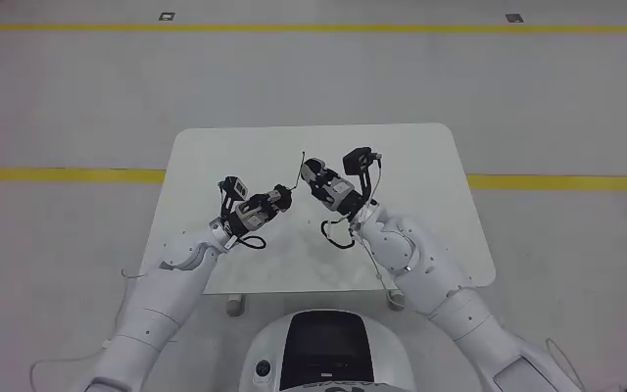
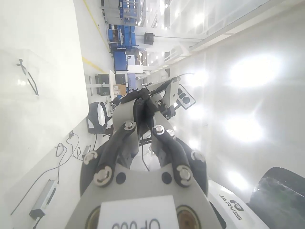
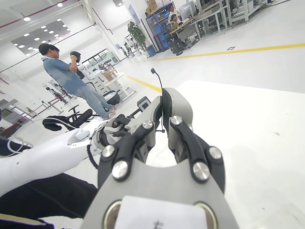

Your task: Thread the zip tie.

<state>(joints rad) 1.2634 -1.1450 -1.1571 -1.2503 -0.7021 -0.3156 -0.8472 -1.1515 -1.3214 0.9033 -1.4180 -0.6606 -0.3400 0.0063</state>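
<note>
A thin black zip tie stands nearly upright above the middle of the white table. My right gripper is shut on its strap. In the right wrist view the zip tie rises past the right gripper, square head on top. A short piece with a bent end hangs below the fingers toward the palm. Just left of the right gripper, almost touching it, my left gripper is also above the table. In the left wrist view the left gripper is shut; whether anything is pinched I cannot tell.
The table is bare around both grippers, with rounded corners and open floor beyond its edges. A thin dark loop-shaped mark lies on the tabletop in the left wrist view. A black office chair stands off the table's left side.
</note>
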